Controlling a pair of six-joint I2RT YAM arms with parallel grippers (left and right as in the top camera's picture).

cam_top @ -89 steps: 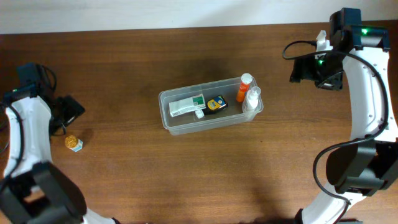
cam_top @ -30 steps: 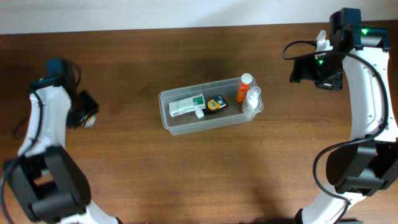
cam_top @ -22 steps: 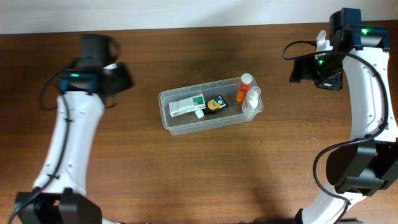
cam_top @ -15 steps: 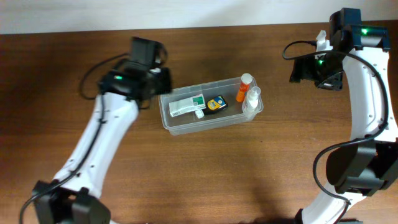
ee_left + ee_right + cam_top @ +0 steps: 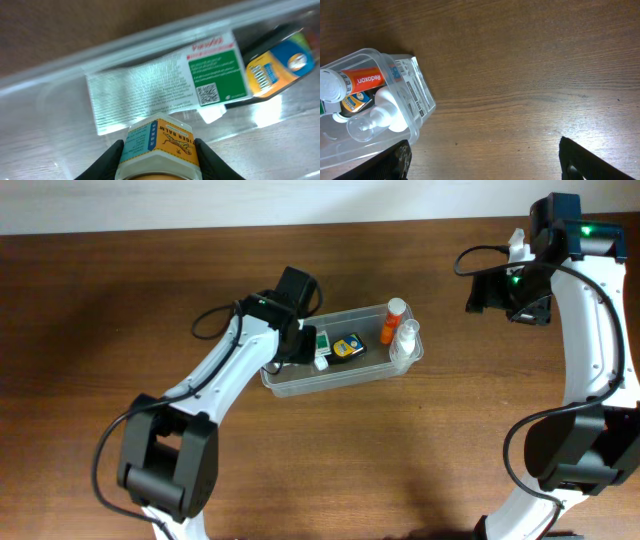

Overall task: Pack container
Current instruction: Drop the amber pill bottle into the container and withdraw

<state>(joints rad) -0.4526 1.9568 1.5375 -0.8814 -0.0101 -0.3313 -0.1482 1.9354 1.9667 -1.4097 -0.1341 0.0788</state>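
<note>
The clear container sits flat near the middle of the dark brown wooden table.

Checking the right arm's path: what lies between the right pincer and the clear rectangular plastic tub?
Only bare brown wooden table separates the right pincer from the clear rectangular plastic tub, seen in overhead and right wrist views.

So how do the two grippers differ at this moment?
The left gripper is shut on a small jar; the right gripper is open and empty. The left gripper hangs over the container; the right gripper is off to its side, over the table. Both have black fingers.
</note>
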